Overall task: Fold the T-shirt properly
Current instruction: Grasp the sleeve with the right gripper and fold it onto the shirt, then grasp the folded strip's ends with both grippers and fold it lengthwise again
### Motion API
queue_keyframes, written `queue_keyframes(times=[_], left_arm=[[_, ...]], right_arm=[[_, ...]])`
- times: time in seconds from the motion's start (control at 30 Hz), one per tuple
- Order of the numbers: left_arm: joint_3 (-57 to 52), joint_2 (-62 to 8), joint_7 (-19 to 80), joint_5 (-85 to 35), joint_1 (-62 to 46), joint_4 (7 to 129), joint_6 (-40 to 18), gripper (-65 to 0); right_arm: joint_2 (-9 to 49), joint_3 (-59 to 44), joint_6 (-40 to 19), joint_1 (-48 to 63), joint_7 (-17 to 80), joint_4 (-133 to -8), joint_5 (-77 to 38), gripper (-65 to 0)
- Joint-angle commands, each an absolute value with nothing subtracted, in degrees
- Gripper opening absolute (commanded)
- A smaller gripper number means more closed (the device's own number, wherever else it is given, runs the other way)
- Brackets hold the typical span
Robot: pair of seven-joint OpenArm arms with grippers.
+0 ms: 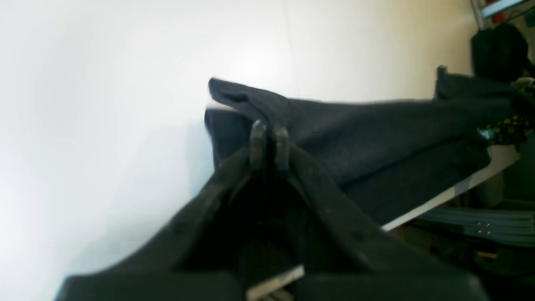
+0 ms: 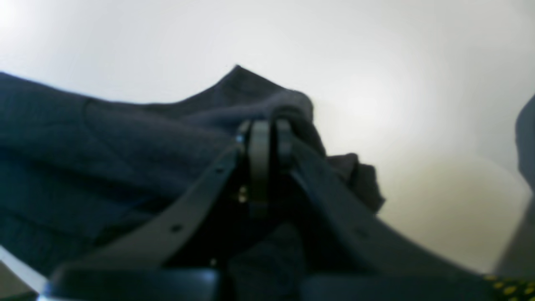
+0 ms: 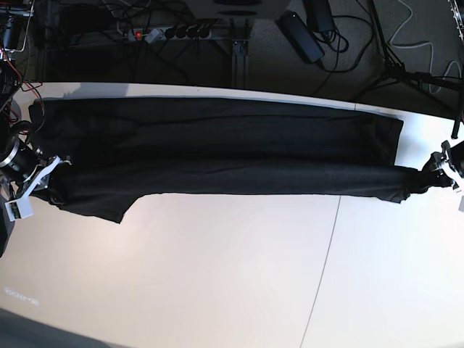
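Nearest the lens in the left wrist view we see the left gripper (image 1: 270, 144), its two dark fingers drawn together on a bunched corner of the T-shirt (image 1: 376, 138); the black cloth runs away from the fingertips toward the right of that view, part of it lifted off the table (image 1: 104, 104), and a small flap pokes past the tips to the upper left; in the right wrist view the right gripper (image 2: 267, 144) is likewise pinched on a gathered fold of the T-shirt (image 2: 104, 142), with the bulk of the fabric spreading to the left and a small wad hanging just to the right of the fingers; both wrist views are blurred, so we cannot tell how much cloth sits between the pads; from the base view we see the T-shirt (image 3: 217, 152) stretched as a long dark band across the far part of the white table (image 3: 217, 275), reaching nearly from one side to the other; its near edge is rolled into a thick ridge that runs between the two pincers; the left gripper (image 3: 435, 172) holds the tapered end at that view's right, and the right gripper (image 3: 52, 174) holds the end at its left, where a loose corner droops toward us; beyond the far table edge lie cables (image 3: 341, 43) on a dark floor.
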State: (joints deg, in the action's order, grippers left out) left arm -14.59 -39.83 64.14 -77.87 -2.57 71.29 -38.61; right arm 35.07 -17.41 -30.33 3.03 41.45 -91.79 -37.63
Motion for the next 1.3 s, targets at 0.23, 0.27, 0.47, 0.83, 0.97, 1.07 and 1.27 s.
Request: queue_keyframes(times=[0.23,0.27,0.47,0.83,0.97,1.07,1.27], left_arm=[[-15.1,-41.3,62.8,-79.5,-2.2,72.1,-40.0,-65.0],[-15.1,-41.3,62.8,-79.5,-2.2,72.1,-40.0,-63.7],[-15.1,-41.3,62.5,-79.5,-2.2,72.1,-40.0,-40.5],[-15.1,-41.3,64.2,-79.5,-2.2,73.0,-40.0,-39.5],[-15.1,-41.3,64.1,-79.5,-2.2,73.0,-40.0,-39.4],[-15.1,-41.3,64.1,-80.0,-2.2,73.1,-40.0,-39.5],[-15.1,-41.3,64.1,-80.3,-2.2,73.2,-40.0,-39.5]], right_arm=[[36.2,-18.0,-34.1,4.8,41.4,-92.4,-38.5,-65.0],[36.1,-18.0,-34.1,5.0,41.4,-92.4,-38.3,-65.0],[36.1,-18.0,-33.4,4.3,40.7,-92.4,-36.8,-27.2],[34.2,-18.0,-32.8,-10.7,38.3,-74.7,-33.1,-27.2],[31.9,-18.0,-32.9,-17.1,41.3,-64.1,-35.0,-27.2],[29.9,-17.5,-33.1,-20.0,43.5,-59.2,-34.9,-27.3],[26.9,-14.3,-33.0,-21.4,44.2,-55.7,-34.9,-27.5]])
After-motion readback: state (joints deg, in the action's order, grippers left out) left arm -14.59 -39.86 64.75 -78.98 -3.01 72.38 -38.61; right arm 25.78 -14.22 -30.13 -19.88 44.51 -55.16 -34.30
